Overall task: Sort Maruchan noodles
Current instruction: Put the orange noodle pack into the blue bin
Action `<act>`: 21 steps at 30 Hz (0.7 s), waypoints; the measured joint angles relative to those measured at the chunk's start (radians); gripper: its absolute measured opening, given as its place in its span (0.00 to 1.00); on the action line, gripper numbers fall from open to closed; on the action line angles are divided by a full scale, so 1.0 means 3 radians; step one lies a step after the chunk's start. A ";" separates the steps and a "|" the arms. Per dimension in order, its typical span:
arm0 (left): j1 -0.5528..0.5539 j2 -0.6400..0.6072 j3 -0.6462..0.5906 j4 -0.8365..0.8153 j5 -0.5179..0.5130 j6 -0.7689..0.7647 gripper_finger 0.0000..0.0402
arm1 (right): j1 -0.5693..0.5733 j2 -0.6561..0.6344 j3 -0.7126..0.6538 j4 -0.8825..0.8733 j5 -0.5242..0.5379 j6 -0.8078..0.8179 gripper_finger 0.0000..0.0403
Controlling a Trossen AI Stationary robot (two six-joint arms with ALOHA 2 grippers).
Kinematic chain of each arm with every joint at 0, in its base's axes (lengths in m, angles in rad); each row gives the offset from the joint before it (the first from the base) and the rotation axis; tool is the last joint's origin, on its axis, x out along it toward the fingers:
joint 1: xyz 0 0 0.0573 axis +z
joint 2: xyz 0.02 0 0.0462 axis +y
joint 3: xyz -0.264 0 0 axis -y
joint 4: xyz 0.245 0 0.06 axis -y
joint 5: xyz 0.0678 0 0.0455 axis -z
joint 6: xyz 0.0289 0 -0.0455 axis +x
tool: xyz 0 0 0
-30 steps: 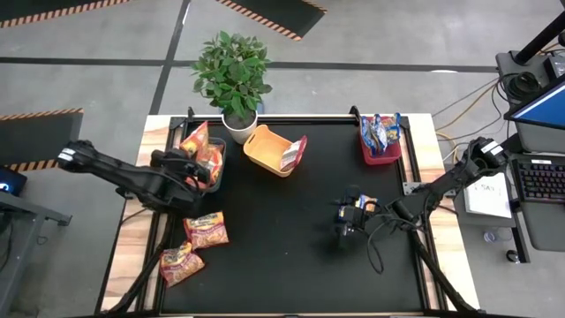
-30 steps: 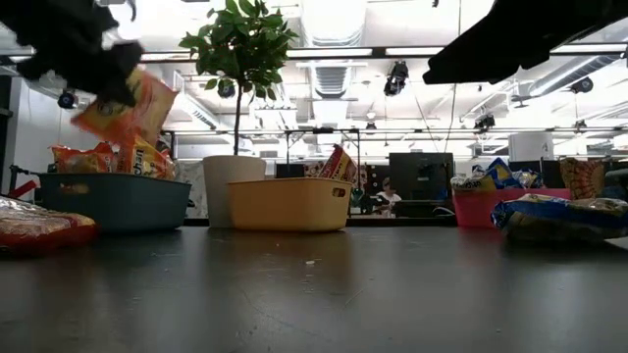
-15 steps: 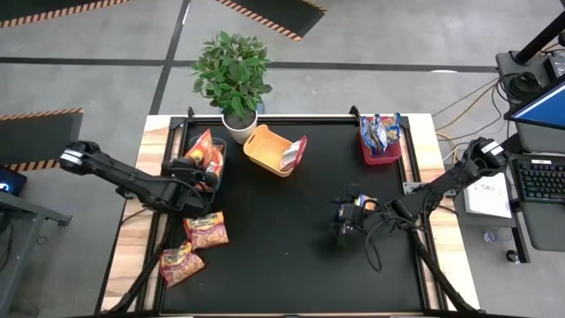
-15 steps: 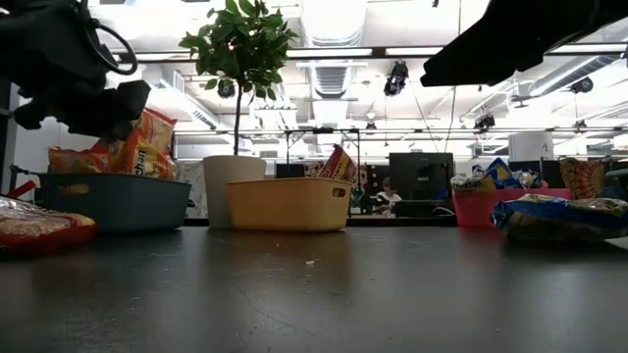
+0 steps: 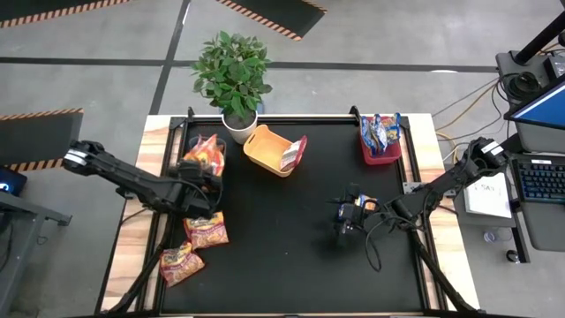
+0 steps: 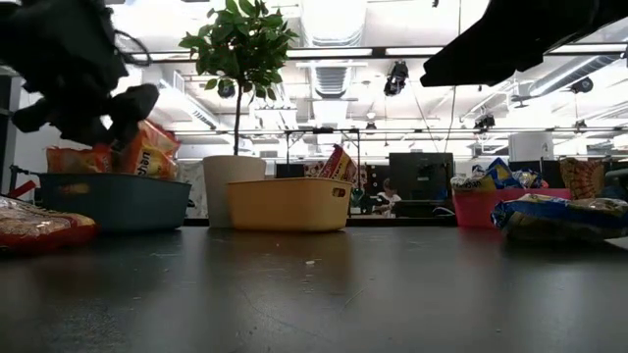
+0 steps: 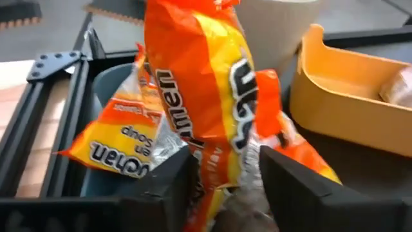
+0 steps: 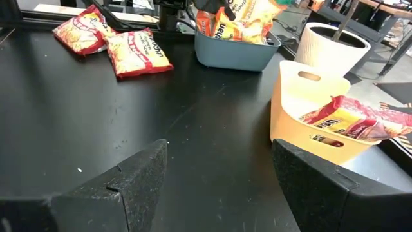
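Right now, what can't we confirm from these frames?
- Left gripper: left wrist view shows an orange packet between the fingers; contact or release is unclear.
- Teal bin: low view, its wall hides how many packets lie inside; high view, the left arm covers part of it.
- Blue packet by the right gripper: high view, the arm hides most of it.
- Red bin: packet count too small to tell.

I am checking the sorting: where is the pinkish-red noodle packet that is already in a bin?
In the high view, the pinkish-red packet leans in the orange bin at the table's back, between the potted plant and the red bin.
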State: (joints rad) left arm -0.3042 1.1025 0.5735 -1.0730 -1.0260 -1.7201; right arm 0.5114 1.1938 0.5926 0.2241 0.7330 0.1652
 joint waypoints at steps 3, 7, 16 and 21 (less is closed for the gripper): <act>0.0000 0.0011 0.0193 -0.0049 0.0173 0.0217 0.49 | 0.0001 0.0000 0.0000 0.0000 0.0000 0.0006 0.67; -0.0003 0.0012 0.0512 -0.0209 0.0345 0.0529 0.58 | 0.0001 0.0000 0.0000 0.0000 -0.0003 0.0007 0.67; -0.0010 0.0030 0.1141 -0.0863 0.0102 0.0918 0.60 | 0.0001 0.0000 0.0000 -0.0001 -0.0008 0.0008 0.67; 0.0020 0.0025 0.1143 -0.1013 -0.0204 0.0916 0.58 | 0.0001 0.0000 0.0000 -0.0002 -0.0009 0.0019 0.67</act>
State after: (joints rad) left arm -0.2983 1.1101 0.9164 -1.3769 -1.0871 -1.4452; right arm 0.5117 1.1938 0.5926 0.2235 0.7302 0.1710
